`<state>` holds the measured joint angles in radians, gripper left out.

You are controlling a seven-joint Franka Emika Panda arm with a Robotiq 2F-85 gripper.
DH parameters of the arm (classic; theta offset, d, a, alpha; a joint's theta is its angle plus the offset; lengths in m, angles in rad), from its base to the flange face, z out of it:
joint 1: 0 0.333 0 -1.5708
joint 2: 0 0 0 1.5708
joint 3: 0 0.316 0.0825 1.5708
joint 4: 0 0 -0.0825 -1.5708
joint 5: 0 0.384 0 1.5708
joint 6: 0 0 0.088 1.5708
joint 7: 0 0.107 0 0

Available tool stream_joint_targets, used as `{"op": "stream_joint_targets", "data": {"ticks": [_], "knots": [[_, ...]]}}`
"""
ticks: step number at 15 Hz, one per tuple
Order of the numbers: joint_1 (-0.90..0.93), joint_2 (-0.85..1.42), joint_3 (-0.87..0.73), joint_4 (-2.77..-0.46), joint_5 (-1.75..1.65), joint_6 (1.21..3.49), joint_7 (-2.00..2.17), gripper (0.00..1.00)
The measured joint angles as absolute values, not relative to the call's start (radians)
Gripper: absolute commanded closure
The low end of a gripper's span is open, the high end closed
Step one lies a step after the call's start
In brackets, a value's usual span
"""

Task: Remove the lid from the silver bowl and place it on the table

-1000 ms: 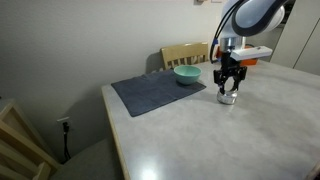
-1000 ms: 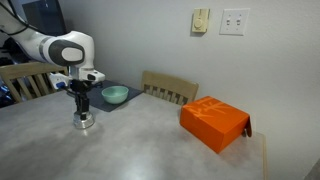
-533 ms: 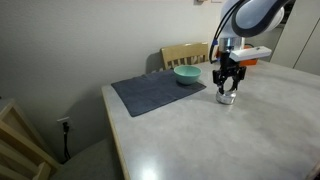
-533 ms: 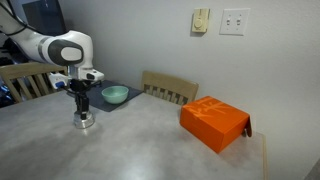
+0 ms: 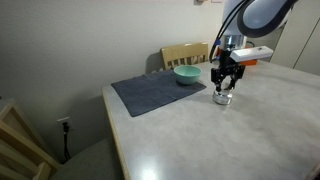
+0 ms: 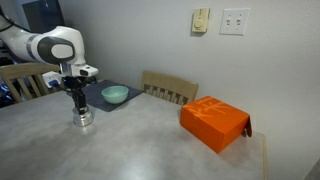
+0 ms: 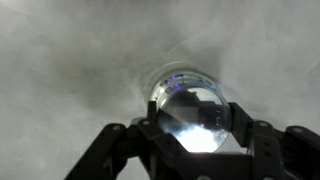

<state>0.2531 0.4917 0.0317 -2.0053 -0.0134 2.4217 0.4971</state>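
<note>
Setting: large pale grey-white desk (image 5: 200, 140) with a light wood edge, shown in both exterior views.
Left: dark grey-blue rectangular cloth placemat (image 5: 155, 93), lying flat on the desk.
Next to the right: round teal ceramic bowl (image 5: 186, 75), sitting on the far right corner of the placemat.
Further right: black two-fingered end effector (image 5: 224, 88), pointing straight down, off the placemat, directly over the small low shiny silver metal bowl (image 5: 224, 100) on bare desk.
Far right, in an exterior view: orange box (image 6: 213, 122), well apart from the arm.
Wrist view: small round shiny silver metal lid (image 7: 195, 112) filling the space between the black fingers (image 7: 150, 135), one on each side, both against its edge.
End effector state: narrowed onto the lid, apparently gripping it.
Lid position: at the silver bowl, either on top of it or just above it; any gap too small to tell.
Step in hand: probably the lift-off, with the lid gripped but not yet carried away.
Next move: straight rise until clear of the rim, sideways carry to bare desk just beside the bowl, gentle lowering, then release.
Caution: polished metal, so some risk of slipping or of dragging the light bowl along.
</note>
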Motion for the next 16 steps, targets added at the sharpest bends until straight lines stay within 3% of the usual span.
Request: {"op": "stream_joint_targets", "data": {"ticks": [16], "knots": [[0.120, 0.212, -0.033, -2.216, 0.020, 2.641, 0.477, 0.56]]}}
